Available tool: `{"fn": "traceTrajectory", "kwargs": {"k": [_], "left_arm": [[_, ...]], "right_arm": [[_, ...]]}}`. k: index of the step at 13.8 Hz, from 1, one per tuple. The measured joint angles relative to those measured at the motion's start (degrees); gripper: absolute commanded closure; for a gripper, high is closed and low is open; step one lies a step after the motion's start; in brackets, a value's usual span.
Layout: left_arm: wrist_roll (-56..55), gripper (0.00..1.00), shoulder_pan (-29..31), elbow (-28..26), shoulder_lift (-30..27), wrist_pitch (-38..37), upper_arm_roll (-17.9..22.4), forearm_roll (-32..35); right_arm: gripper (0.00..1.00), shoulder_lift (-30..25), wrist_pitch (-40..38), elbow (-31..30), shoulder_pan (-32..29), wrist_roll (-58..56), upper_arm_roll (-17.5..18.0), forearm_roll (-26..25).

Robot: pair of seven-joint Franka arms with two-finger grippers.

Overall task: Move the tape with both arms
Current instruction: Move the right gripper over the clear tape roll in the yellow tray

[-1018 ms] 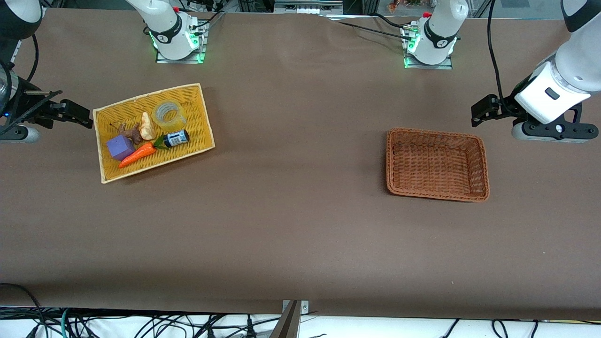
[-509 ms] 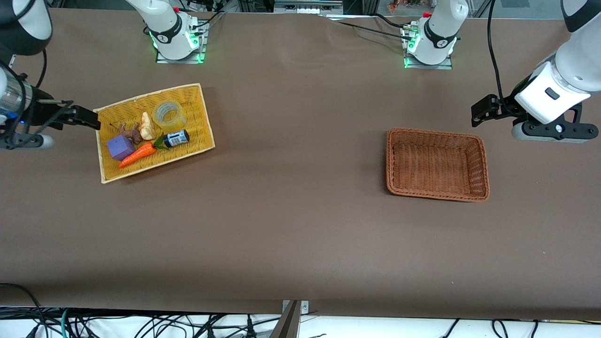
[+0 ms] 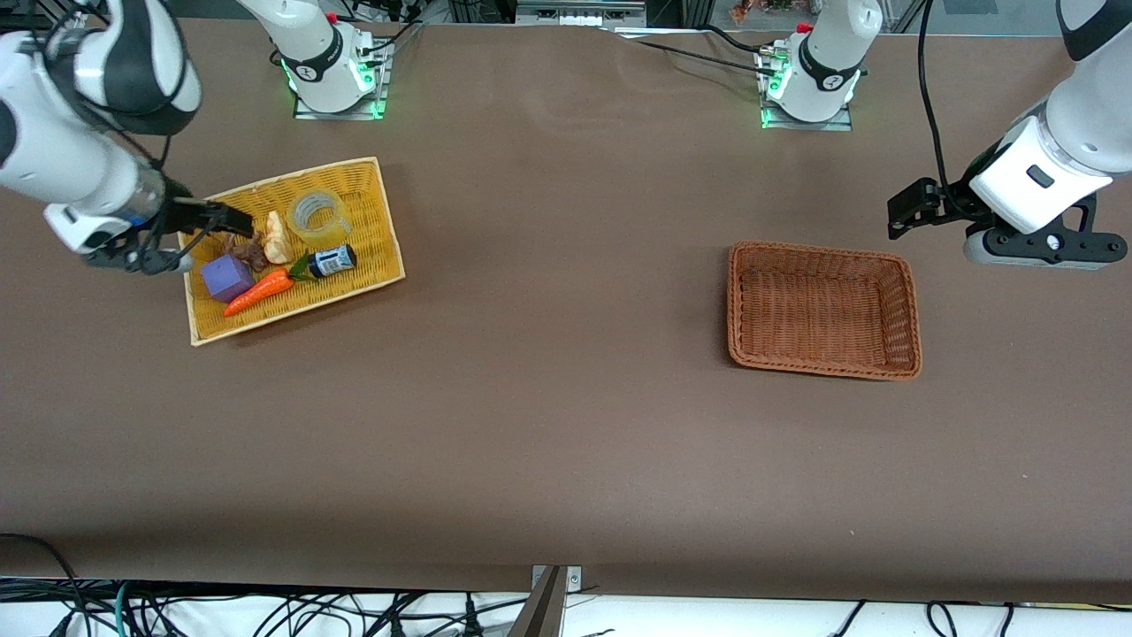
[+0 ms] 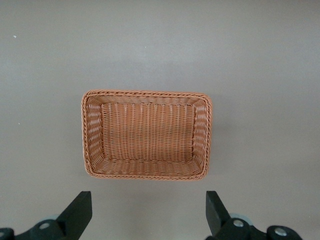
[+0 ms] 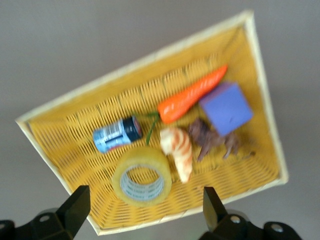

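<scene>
Brown counter [image 3: 548,425], yellow wicker tray [image 3: 376,252] w/ clear yellowish ring-shaped tape roll [image 3: 318,217]. Right claw [image 3: 232,221] over tray, open, empty: I'd centre over the roll, then drop straight. Left claw [image 3: 904,215] waits open near brown wicker basket [image 3: 822,367].

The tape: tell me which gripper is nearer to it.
Right. The right gripper is over the yellow basket that holds the tape, fingers open. The left gripper waits, open, toward the left arm's end of the table, beside the brown basket.
</scene>
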Motion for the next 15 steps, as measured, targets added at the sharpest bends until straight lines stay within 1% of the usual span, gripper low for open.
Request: {"fn": "traceTrajectory", "kwargs": {"k": [1, 3, 5, 6, 7, 9, 11, 13, 15], "left_arm": [[0.0, 0.00, 0.0, 0.0, 0.0, 0.0, 0.0, 0.0], [0.0, 0.00, 0.0, 0.0, 0.0, 0.0, 0.0, 0.0], [0.0, 0.00, 0.0, 0.0, 0.0, 0.0, 0.0, 0.0], [0.0, 0.00, 0.0, 0.0, 0.0, 0.0, 0.0, 0.0], [0.0, 0.00, 0.0, 0.0, 0.0, 0.0, 0.0, 0.0], [0.0, 0.00, 0.0, 0.0, 0.0, 0.0, 0.0, 0.0], [0.0, 0.00, 0.0, 0.0, 0.0, 0.0, 0.0, 0.0], [0.0, 0.00, 0.0, 0.1, 0.0, 0.0, 0.0, 0.0], [0.0, 0.00, 0.0, 0.1, 0.0, 0.0, 0.0, 0.0]], "right_arm": [[0.00, -2.8, 1.7, -4.9, 0.0, 1.7, 0.9, 0.0], [0.00, -6.8, 3.6, -11.2, 0.1, 6.2, 3.9, 0.0], [0.00, -8.7, 7.3, -15.6, 0.2, 11.1, 8.9, 0.1], [0.00, -8.9, 10.5, -18.0, 0.3, 12.6, 11.0, 0.1], [0.00, -8.9, 13.7, -20.4, 0.3, 13.5, 12.2, 0.1], [0.00, -8.4, 18.3, -23.8, 0.3, 13.6, 12.9, 0.1], [0.00, -7.0, 22.0, -24.8, 0.3, 13.6, 13.5, 0.1], [0.00, -3.8, 26.8, -25.2, 0.3, 13.5, 13.7, 0.1], [0.00, 0.9, 32.4, -25.5, 0.3, 13.5, 13.7, 0.0]]}}
